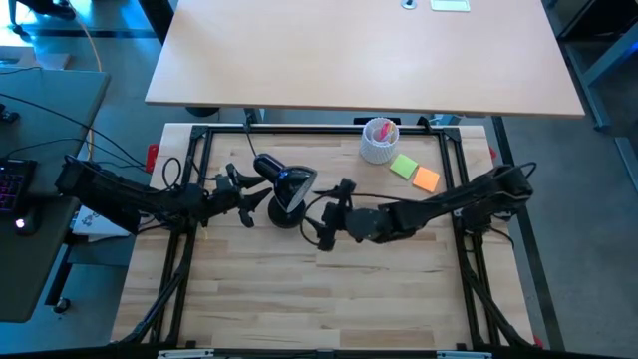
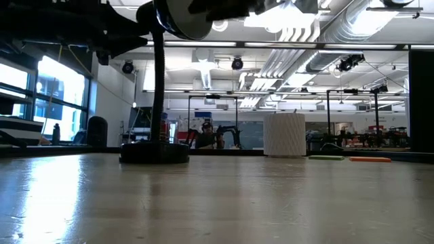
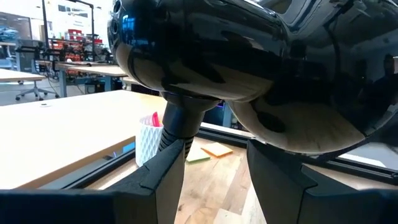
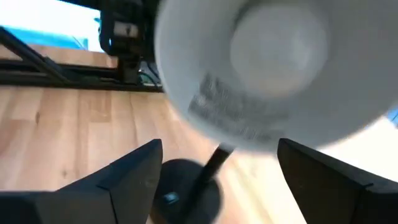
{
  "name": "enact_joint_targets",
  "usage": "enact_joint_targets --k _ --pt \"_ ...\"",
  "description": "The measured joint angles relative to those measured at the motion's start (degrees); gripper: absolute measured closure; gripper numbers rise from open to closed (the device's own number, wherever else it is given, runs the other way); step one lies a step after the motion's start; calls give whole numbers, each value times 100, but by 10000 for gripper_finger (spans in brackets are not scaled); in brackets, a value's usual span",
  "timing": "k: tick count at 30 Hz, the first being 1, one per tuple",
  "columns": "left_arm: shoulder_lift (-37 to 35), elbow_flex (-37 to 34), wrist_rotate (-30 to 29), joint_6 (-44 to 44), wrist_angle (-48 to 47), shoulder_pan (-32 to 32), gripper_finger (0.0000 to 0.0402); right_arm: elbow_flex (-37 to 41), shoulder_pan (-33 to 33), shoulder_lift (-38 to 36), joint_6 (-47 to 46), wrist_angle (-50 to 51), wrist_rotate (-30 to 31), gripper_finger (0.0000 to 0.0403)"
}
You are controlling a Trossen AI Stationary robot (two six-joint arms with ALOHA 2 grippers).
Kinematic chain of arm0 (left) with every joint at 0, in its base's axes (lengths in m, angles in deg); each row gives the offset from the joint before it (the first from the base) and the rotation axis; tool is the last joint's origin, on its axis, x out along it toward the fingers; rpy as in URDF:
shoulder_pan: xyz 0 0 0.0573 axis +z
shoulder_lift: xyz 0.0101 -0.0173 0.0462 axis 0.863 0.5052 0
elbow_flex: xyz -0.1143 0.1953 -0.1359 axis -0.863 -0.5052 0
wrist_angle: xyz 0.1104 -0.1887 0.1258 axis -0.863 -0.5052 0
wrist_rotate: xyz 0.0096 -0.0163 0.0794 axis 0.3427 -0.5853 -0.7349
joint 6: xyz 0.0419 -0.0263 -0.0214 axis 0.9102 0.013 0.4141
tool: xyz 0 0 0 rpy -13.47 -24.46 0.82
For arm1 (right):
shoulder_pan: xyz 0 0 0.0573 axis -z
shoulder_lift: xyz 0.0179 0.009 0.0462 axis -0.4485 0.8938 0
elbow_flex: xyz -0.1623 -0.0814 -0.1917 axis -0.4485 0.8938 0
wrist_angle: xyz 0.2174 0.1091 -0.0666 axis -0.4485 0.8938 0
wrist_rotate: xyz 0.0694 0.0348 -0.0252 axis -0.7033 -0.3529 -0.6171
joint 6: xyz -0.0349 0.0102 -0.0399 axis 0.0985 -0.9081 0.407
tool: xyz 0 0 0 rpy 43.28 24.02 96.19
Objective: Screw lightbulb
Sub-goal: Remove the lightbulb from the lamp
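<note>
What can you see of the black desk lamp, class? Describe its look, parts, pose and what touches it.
The desk lamp is glossy black, with a round flat base resting on the wooden table, a thin upright stem and a cone shade that is white inside. A white lightbulb sits deep in the shade. The left gripper has its fingers part open just short of the lamp; the right gripper faces the shade's mouth, fingers apart, holding nothing.
</note>
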Motion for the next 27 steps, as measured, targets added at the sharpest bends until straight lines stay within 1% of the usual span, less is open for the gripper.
enact_joint_targets --k 2,6,7,9,11,14,17,20,25,27 --pt "-1 0 -1 2 0 1 234 445 -11 45 -240 -877 24 86" --pt "-2 0 -2 0 -32 0 234 1147 -20 59 -297 -3085 121 87" --pt "-2 0 -2 0 -34 1 234 1260 10 56 -321 -3521 133 87" --pt "-2 0 -68 4 -27 -2 234 1404 89 56 -441 -4067 116 87" --pt "-9 0 -207 2 -38 -2 234 1431 186 56 -644 -4217 -95 87" --pt "-14 0 -295 50 -81 -2 234 1323 320 58 -887 -4003 -514 87" --pt "-85 0 -304 52 -84 -41 234 1208 406 58 -881 -3846 -437 87" --pt "-246 0 -303 255 -95 -114 234 1129 461 58 -902 -3816 -394 87" --pt "-677 2 -302 478 -256 -105 235 1107 587 58 -1242 -3684 -721 87" --pt "-909 76 -299 625 -662 -100 238 1106 666 58 -1425 -3693 -929 87"
